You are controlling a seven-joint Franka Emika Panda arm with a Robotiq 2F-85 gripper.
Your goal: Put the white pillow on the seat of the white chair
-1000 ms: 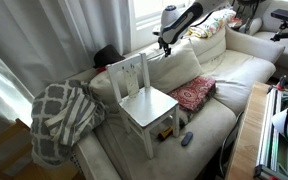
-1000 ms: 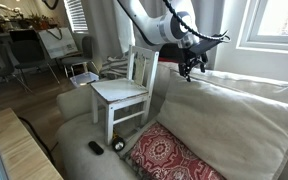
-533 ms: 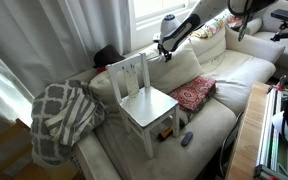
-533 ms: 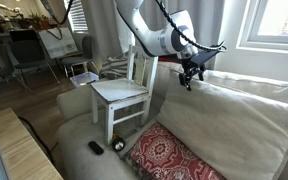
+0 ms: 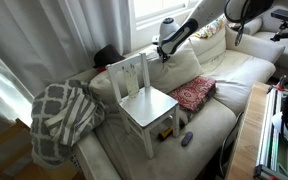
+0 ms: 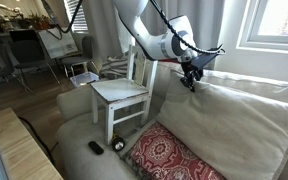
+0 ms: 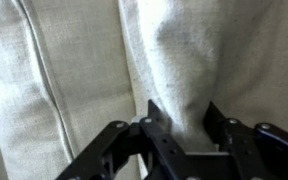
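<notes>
My pincer (image 7: 184, 122) sits apart, straddling the white pillow (image 7: 174, 60) top edge. Next I'd clamp and lift toward the white chair (image 5: 147, 103).

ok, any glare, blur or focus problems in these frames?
In both exterior views the window is blown out, the rest is evenly lit, and there is no obvious motion blur. In the wrist view the white pillow weave is fairly sharp; the fingers are dark and soft at the bottom edge.

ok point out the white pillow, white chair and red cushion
white pillow (image 5: 182, 70), in an exterior view, middle of its front face
white chair (image 6: 119, 92), in an exterior view, flat seat
red patterned cushion (image 6: 170, 156), in an exterior view, middle of its top
</notes>
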